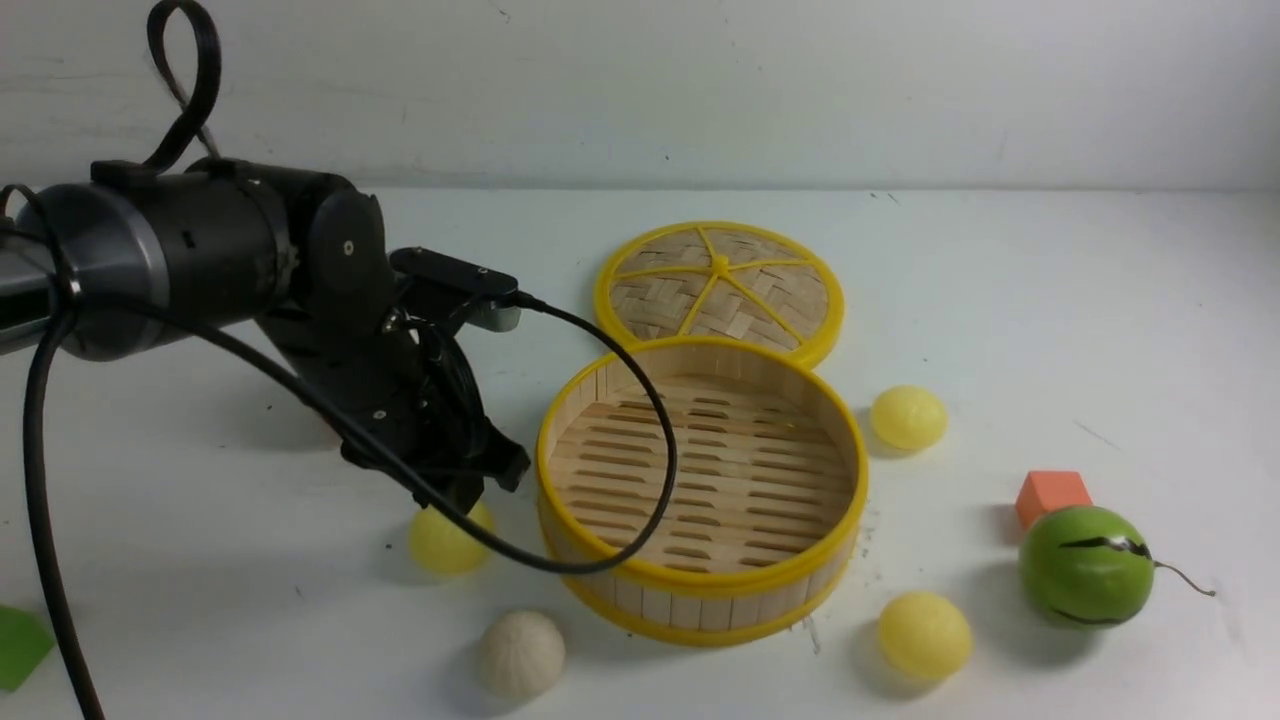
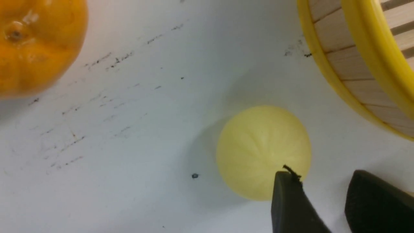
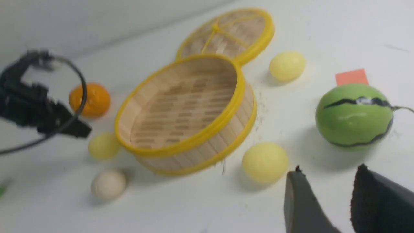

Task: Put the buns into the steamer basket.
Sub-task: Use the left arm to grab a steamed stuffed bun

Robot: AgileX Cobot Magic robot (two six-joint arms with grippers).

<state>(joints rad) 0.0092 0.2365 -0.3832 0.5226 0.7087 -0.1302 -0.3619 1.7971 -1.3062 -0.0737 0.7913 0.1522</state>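
Note:
The steamer basket (image 1: 700, 590) stands empty mid-table, also in the left wrist view (image 2: 339, 58) and the right wrist view (image 3: 181, 147). Four buns lie on the table around it: a pale yellow one (image 1: 447, 540) at its left, a cream-white one (image 1: 521, 652) in front, and pale yellow ones at the front right (image 1: 922, 634) and right rear (image 1: 907, 417). My left gripper (image 1: 470, 495) hangs just over the left bun (image 2: 263, 149); the gripper (image 2: 321, 176) is open with nothing between its fingers. My right gripper (image 3: 329, 171) is open and empty, held high, away from the front-right bun (image 3: 264, 161).
The woven lid (image 1: 720, 285) lies flat behind the basket. An orange fruit (image 2: 35, 42) sits left of the basket. A green streaked ball (image 1: 1085, 565) and an orange cube (image 1: 1052, 495) stand at the right. A green piece (image 1: 20, 645) lies at the left edge.

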